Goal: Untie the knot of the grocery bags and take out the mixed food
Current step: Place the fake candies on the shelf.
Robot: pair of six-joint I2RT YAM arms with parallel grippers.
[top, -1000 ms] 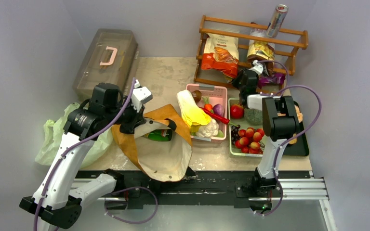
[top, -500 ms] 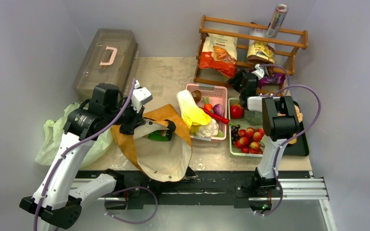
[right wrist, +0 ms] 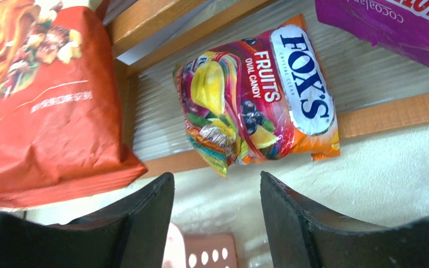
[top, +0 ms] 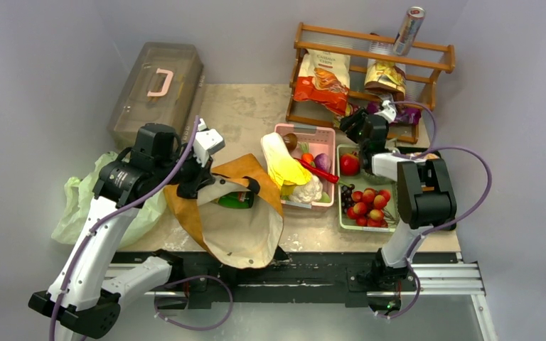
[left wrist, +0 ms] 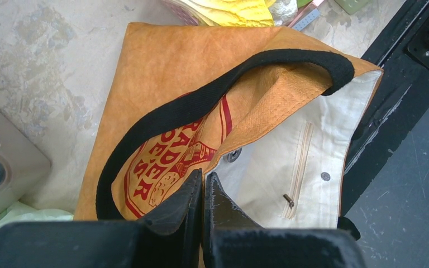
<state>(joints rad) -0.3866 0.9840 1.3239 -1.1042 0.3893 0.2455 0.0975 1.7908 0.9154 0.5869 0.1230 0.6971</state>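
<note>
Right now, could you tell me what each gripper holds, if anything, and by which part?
The left gripper pinches the tote by its mouth rim, beside the black strap. The right gripper is open and empty; the candy packet lies free ahead.

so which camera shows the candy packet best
Right wrist: the candy packet fills the middle of the picture with its label readable, lying on the rack's bottom shelf beside the orange chip bag. In the top view I can't pick it out. The left wrist view shows mainly the tote, no packet.
</note>
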